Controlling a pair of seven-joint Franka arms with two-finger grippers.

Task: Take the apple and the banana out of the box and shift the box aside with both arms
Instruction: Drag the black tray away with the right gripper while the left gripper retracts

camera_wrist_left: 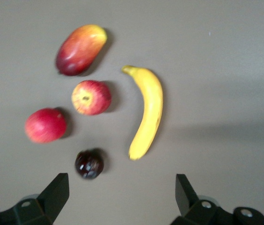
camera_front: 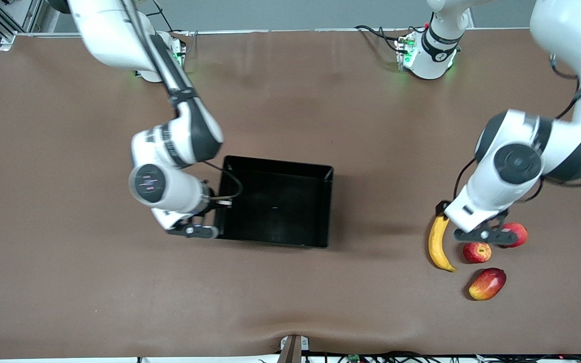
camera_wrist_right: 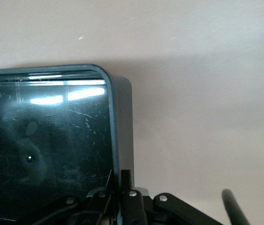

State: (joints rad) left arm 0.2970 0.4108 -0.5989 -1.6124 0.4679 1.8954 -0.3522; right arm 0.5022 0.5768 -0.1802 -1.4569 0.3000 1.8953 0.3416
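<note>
Brown, matte and faintly rippled, the worktop (camera_front: 321, 111) carries one box and five fruits, counted in the left wrist view: one banana, one apple, one plain red fruit, one mango and one small dark fruit. The black box (camera_front: 276, 201) is a glossy rectangular open-top plastic bin with low walls and rounded corners, set near the middle of the worktop; scratches and light reflections are seen on its floor in the right wrist view (camera_wrist_right: 47, 140). The right pincer (camera_front: 209, 222) is closed on the box wall at the end toward the right arm's base, one finger inside the rim and one outside.

The fruits are grouped toward the left arm's end of the worktop. The banana (camera_wrist_left: 146, 112) is long, curved and smooth yellow. Beside it lies the small round apple (camera_wrist_left: 91, 97), red with yellow streaks and a pale stem dimple. The plain pinkish-red round fruit (camera_wrist_left: 45, 125) lies near the apple, and the oval red-and-yellow mango (camera_wrist_left: 80, 49) lies nearest the front camera. A small dark round fruit (camera_wrist_left: 89, 164) with a shiny skin lies apart from the others. The left pincer (camera_wrist_left: 121, 194) hangs over this group with its fingers spread wide, holding nothing
</note>
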